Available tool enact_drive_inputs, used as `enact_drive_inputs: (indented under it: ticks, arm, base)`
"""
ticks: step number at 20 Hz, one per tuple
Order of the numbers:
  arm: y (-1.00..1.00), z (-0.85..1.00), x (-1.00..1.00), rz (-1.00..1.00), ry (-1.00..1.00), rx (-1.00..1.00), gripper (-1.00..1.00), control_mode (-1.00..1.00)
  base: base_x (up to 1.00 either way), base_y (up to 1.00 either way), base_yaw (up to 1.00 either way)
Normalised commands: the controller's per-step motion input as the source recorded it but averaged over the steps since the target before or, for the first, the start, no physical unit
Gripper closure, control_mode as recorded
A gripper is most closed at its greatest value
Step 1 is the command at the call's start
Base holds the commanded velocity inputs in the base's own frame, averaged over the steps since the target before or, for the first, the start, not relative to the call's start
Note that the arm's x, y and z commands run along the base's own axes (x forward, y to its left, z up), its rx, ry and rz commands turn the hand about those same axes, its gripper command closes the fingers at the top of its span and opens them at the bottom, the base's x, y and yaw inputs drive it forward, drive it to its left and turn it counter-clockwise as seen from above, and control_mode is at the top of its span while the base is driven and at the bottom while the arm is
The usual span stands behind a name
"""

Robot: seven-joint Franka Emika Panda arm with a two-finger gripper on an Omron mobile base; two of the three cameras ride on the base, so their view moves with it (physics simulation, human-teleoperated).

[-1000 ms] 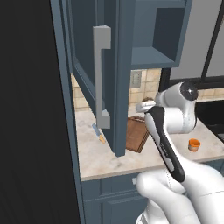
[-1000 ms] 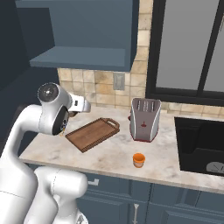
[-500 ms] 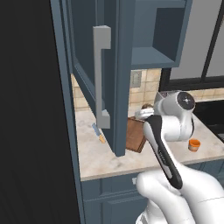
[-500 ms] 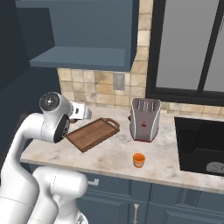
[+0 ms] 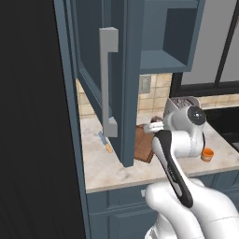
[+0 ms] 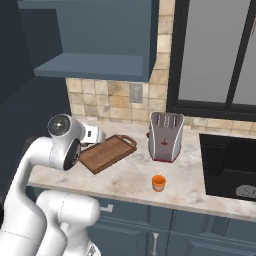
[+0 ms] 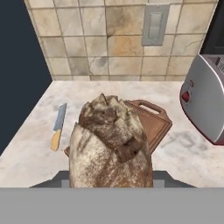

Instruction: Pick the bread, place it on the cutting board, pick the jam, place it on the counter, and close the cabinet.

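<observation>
The tool (image 7: 111, 181) is clamped on the bread (image 7: 110, 144), which fills the space right in front of it and hides its tips; the loaf hangs above the near end of the cutting board (image 7: 151, 122).

Beyond and below the tool lies that one board, its handle loop at the far end, flat on the tabletop (image 7: 39, 148). To the tool's left in the hand view lies one knife (image 7: 58, 126) with a yellow handle, apart from the board. To the tool's right stands one silver toaster (image 7: 205, 105), well clear of the board. Straight ahead is the tiled wall (image 7: 87, 43) with one grey outlet plate (image 7: 154, 25).

In the left base view the open door of the cabinet (image 5: 123, 79) with its long bar handle (image 5: 108, 84) stands between camera and tabletop, just left of the arm, its lower edge hanging over the board's left side. One orange jam (image 6: 159, 183) sits near the tabletop's front edge, right of the tool and well apart from the board.

Open tabletop lies between board and toaster and around the jam. In the right base view the cabinet's open shelf (image 6: 95, 67) overhangs the board area, and a dark sink (image 6: 227, 167) bounds the tabletop on the right.
</observation>
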Motion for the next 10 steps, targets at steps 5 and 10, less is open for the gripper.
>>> enact_drive_inputs:
  ticks: [5,10]
  arm:
    - [-0.05,-0.22,0.0,0.0,0.0,0.0,1.0,-1.0]
    - [-0.03,-0.2,0.0,0.0,0.0,0.0,1.0,-1.0]
  base:
    - [0.0,0.0,0.0]
    - [0.0,0.0,0.0]
